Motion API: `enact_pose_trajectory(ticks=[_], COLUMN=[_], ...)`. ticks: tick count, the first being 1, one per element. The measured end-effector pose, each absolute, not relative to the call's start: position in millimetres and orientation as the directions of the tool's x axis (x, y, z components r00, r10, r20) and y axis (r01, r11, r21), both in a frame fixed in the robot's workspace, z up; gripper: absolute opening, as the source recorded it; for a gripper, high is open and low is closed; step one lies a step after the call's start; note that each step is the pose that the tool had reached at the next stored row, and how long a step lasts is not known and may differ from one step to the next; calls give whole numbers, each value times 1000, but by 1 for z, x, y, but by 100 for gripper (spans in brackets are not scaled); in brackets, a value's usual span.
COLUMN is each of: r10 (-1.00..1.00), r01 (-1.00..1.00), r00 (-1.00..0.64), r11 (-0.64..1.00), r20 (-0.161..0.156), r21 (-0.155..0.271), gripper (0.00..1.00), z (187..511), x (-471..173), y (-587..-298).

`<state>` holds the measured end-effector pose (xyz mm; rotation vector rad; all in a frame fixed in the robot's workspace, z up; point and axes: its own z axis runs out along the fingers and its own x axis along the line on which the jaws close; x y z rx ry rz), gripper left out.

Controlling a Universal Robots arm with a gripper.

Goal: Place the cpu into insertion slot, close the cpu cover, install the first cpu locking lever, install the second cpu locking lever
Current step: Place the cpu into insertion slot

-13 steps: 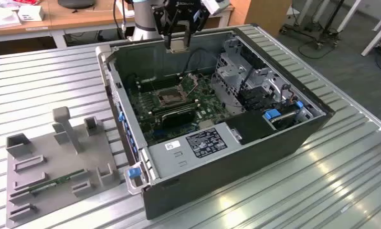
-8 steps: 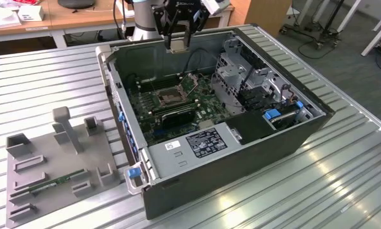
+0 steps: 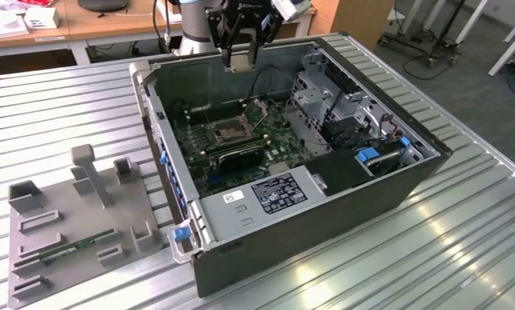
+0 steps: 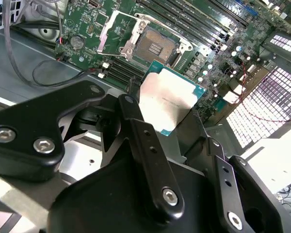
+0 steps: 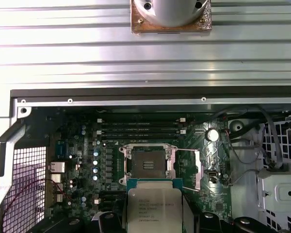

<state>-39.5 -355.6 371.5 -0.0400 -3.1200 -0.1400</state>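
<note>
Ribbed metal table [image 3: 464,245], hand [image 3: 239,61] gripping silvery square cpu [image 4: 167,97]

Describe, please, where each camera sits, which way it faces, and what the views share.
Exterior view: off the arm, high up, looking down into the open computer case; the hand hangs over it.
First wrist view: on the arm, looking down at the insertion slot; the hand's held cpu shows in front.
Second wrist view: near the wrist, looking slantwise past the black fingers at the cpu.
Both wrist views share cpu and slot.
</note>
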Motion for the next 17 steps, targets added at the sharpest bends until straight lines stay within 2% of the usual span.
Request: enact_pose_trajectory(ticks=[17], r10=[29], r01=[30], r00=[-999], r11=[996], r20=[19], r21=[89], gripper=[54], z=[362], x=[-39], y=[-356])
